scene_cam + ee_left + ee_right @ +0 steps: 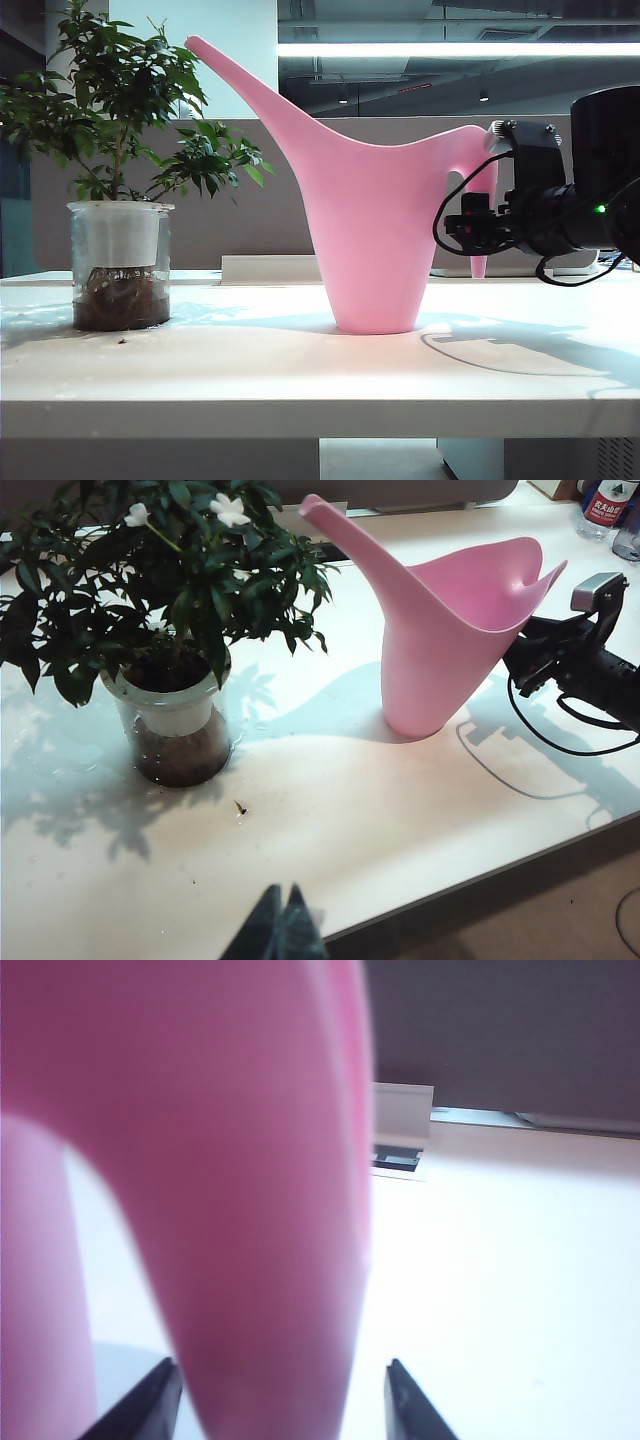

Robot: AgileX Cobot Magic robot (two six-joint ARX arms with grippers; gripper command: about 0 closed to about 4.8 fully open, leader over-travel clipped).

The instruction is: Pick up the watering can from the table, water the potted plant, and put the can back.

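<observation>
The pink watering can (370, 230) stands upright on the white table (250, 370), its long spout pointing up toward the potted plant (120, 250) at the left. My right gripper (470, 222) is level at the can's curved handle (270, 1210). Its jaws are open, one dark finger (410, 1400) standing clear of the handle and the other close beside it. The handle hangs between them. The left wrist view shows the can (450, 640) and plant (175, 680) from above. My left gripper (283, 895) hovers over the table's front edge, shut and empty.
Bottles (605, 502) stand at the far back corner of the table. A small dark speck (239, 808) lies in front of the plant pot. A grey partition (250, 200) runs behind the table. A black cable (540, 750) loops from the right arm over the table.
</observation>
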